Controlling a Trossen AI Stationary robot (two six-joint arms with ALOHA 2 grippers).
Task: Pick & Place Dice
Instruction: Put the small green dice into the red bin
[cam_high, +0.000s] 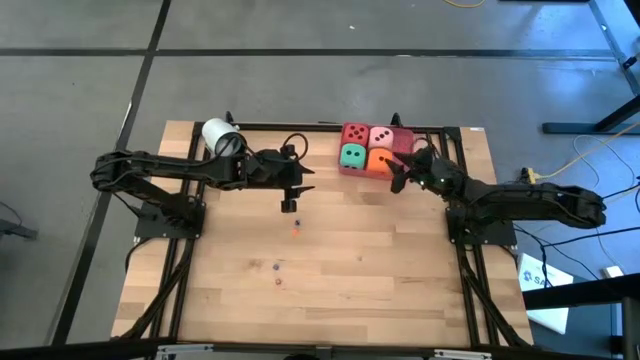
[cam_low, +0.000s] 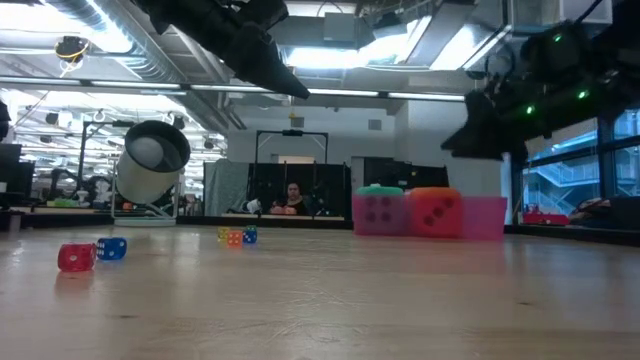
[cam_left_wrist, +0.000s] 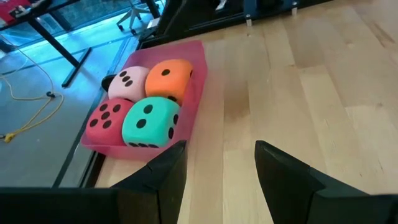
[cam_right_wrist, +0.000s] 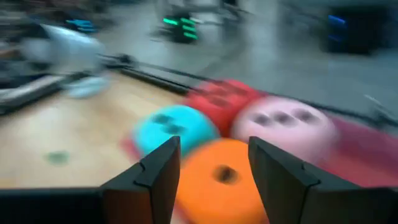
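Four soft dice sit packed together in a flat pink-red tray (cam_high: 404, 140) at the table's far edge: red (cam_high: 354, 133), pink (cam_high: 381, 136), green (cam_high: 352, 155) and orange (cam_high: 379, 159). My right gripper (cam_high: 398, 178) hovers open just to the near right of the orange die (cam_right_wrist: 217, 180), raised above the dice in the low view (cam_low: 480, 135), and touches nothing. My left gripper (cam_high: 290, 195) hangs open over bare table to the left of the tray. Its wrist view looks at all four dice, the green one (cam_left_wrist: 149, 121) nearest.
A white cylinder (cam_high: 220, 137) stands at the far left beside my left arm. Several tiny coloured dice lie scattered on the wood, among them a red one (cam_low: 77, 256) and a blue one (cam_low: 112, 249). The table's near half is mostly bare wood.
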